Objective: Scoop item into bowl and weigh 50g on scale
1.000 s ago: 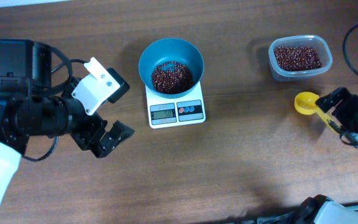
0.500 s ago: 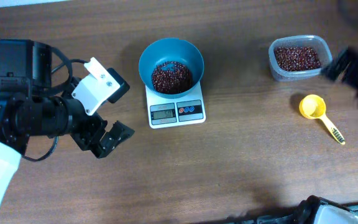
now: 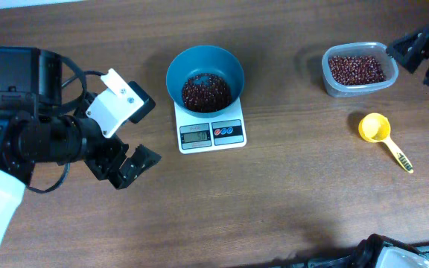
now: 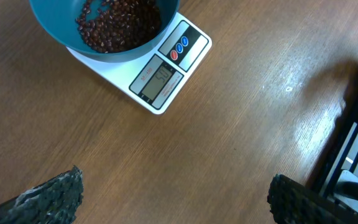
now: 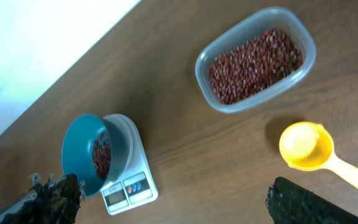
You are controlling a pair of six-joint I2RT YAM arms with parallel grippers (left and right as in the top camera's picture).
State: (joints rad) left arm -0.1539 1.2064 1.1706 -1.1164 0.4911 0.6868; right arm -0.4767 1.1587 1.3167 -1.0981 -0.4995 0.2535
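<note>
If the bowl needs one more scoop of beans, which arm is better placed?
Right, probably: the yellow scoop and tub lie on its side, the open right fingers beside the tub; the left fingers sit beyond the scale.

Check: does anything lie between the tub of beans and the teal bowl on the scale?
Nothing visible. Bare table separates the tub from the bowl on the scale; the yellow scoop lies off that line, beside the tub.
</note>
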